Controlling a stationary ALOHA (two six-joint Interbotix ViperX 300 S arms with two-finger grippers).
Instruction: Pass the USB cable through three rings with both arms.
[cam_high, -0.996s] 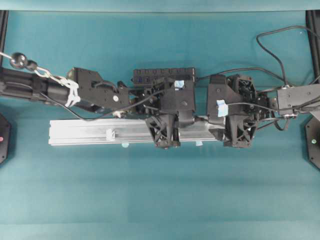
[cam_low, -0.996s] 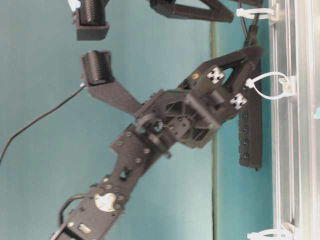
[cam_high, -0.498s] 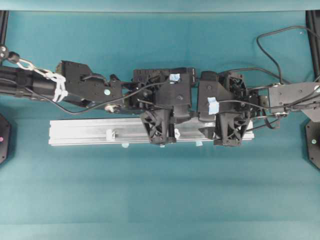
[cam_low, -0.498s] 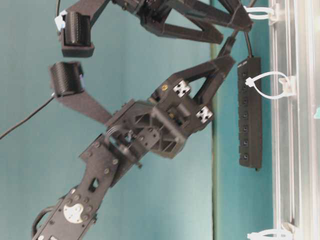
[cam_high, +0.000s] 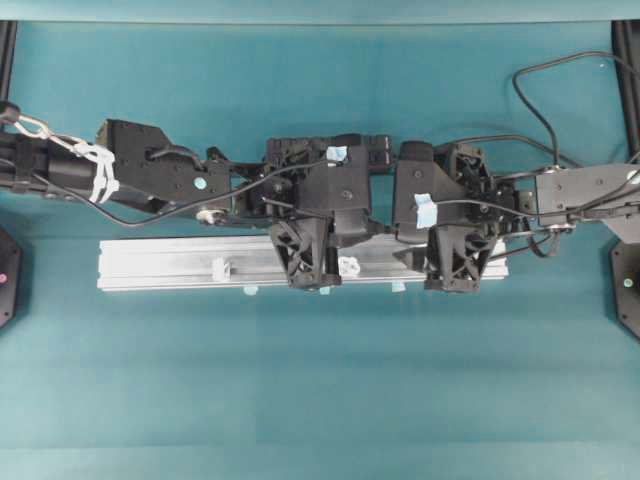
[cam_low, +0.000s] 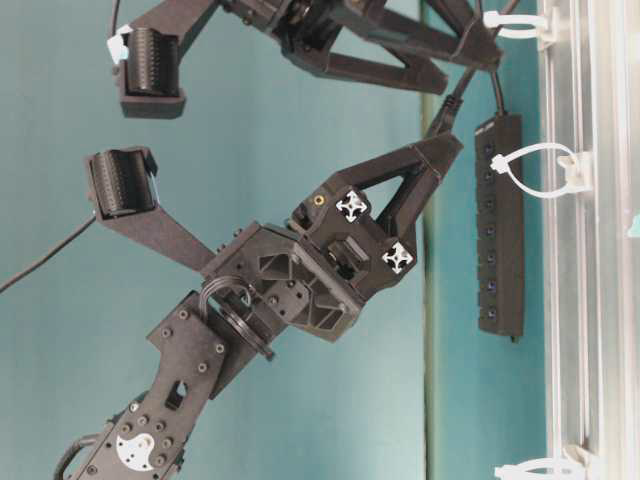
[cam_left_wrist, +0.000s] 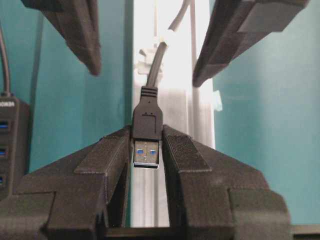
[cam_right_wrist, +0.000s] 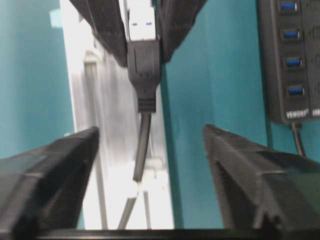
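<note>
My left gripper (cam_left_wrist: 147, 131) is shut on the black USB plug (cam_left_wrist: 147, 122), whose metal end points back between the fingers. The thin black USB cable (cam_right_wrist: 142, 145) runs from the plug over the silver rail (cam_high: 160, 265) to a whitish ring (cam_left_wrist: 165, 37). My right gripper (cam_right_wrist: 150, 131) faces the left one; it is open, its fingers wide on either side of the cable without touching it. In the table-level view three rings (cam_low: 535, 168) (cam_low: 510, 22) (cam_low: 535, 468) stand along the rail, with the left gripper (cam_low: 445, 150) a little off it.
A black USB hub (cam_right_wrist: 290, 60) (cam_low: 500, 225) lies beside the rail on the teal table. Loose black robot wires (cam_high: 540, 90) loop at the back right. Both arms crowd over the middle and right of the rail.
The left gripper has drawn back from the middle ring and shifted left with the plug in it. The right arm followed leftward, and its jaws have narrowed somewhat.
</note>
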